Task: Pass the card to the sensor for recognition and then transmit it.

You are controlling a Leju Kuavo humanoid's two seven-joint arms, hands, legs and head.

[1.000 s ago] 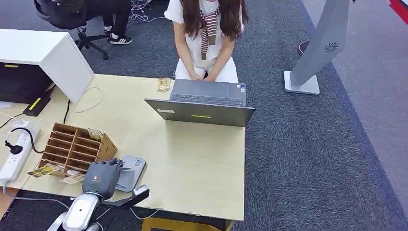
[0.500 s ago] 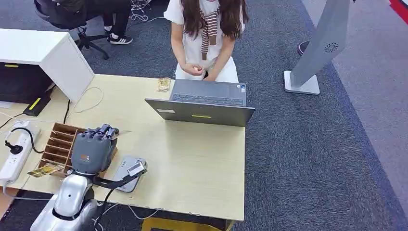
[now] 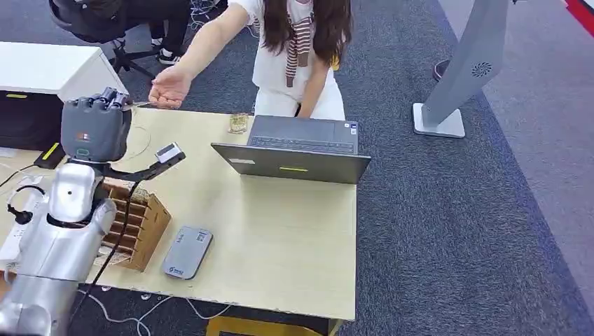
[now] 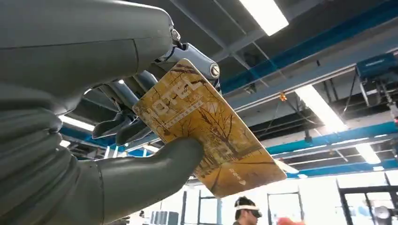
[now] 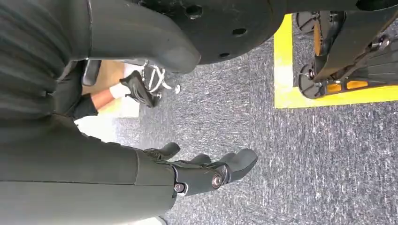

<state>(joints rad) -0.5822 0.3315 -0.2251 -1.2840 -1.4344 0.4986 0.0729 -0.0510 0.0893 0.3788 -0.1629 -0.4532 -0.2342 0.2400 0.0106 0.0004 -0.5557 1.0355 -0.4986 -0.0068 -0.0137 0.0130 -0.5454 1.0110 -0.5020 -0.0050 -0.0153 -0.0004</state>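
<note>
You are looking down on a pale wooden counter (image 3: 280, 231) standing on dark grey carpet (image 3: 448, 224). At its near edge a grey sensor (image 3: 188, 252) lies flat, just right of a wooden slotted box (image 3: 136, 220) whose left part is hidden behind the silver left arm. Left of the box a white power strip (image 3: 14, 231) lies at the counter's left edge.

Your left robot hand (image 3: 94, 126) is raised over the far left part of the counter, its back toward the camera and its fingers pointing away. In the left wrist view the same left robot hand (image 4: 94, 117) pinches the card (image 4: 209, 140) between the thick thumb and the darker fingers; the card is yellow with tree artwork and the word HOTEL, and most of it sticks out past the fingers. A thin edge of it shows beyond the fingers, reaching toward the person's hand (image 3: 168, 87), which is stretched out palm up just right of it; you cannot tell whether they touch.

Your right robot hand (image 5: 202, 171) hangs over the carpet with its fingers loosely spread and nothing in them.

Farther back an open laptop (image 3: 298, 150) faces the person (image 3: 298, 49) sitting at the counter's far edge, and a few yellow cards lie left of it. A white cabinet (image 3: 63, 77) stands at the far left, a grey stand (image 3: 462, 70) at the far right.
</note>
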